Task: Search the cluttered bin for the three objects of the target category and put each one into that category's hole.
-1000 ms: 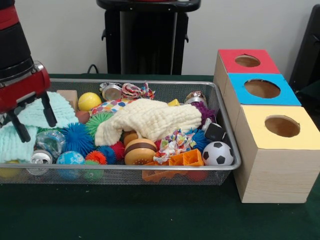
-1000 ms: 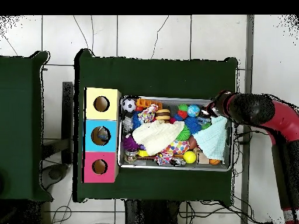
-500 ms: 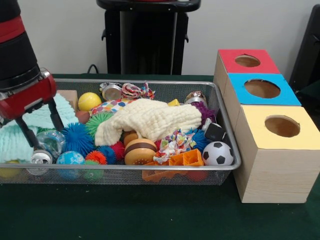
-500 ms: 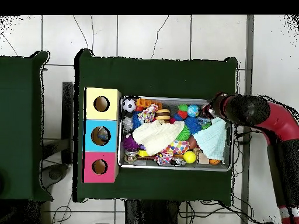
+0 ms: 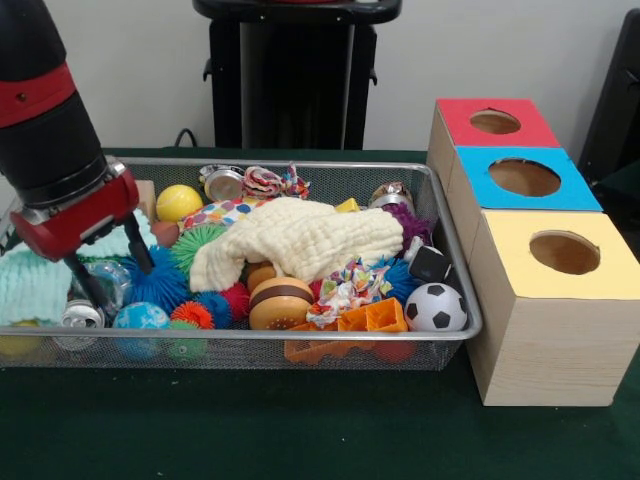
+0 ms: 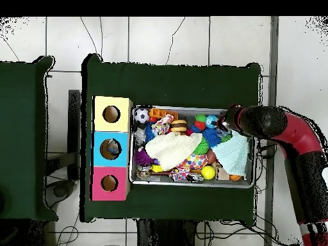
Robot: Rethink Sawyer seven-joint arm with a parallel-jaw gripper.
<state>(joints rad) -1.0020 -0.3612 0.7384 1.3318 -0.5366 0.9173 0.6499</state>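
Three holed boxes stand beside one bin; the gripper fingers spread wide, empty.

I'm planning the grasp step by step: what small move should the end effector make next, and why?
Probably lower a little further: the end effector is open, its fingers straddling the clear plastic item beside the blue spiky ball at the bin's end, not yet closed on anything.

Even, soft indoor light, faint shadows, perhaps slight blur on small items
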